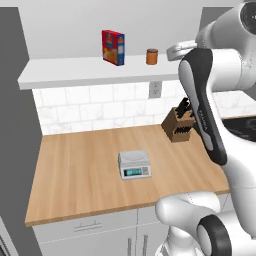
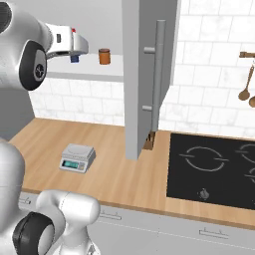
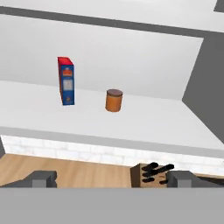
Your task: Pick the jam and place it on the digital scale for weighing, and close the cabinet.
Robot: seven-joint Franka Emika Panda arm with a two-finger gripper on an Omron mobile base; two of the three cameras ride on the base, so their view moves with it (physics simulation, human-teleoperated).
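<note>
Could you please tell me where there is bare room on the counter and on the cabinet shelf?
Bare wood surrounds the digital scale on every side. The counter's back right corner is crowded by the knife block. On the shelf, a gap separates the box from the jam, with free shelf right of it.

The jam point(image 3: 113, 100), a small orange jar with a brown lid, stands upright on the shelf of the cabinet point(image 2: 149, 74), whose pale grey door hangs open. The digital scale point(image 1: 134, 164), light grey with a greenish display, sits flat mid-surface, nearer the front edge.
</note>
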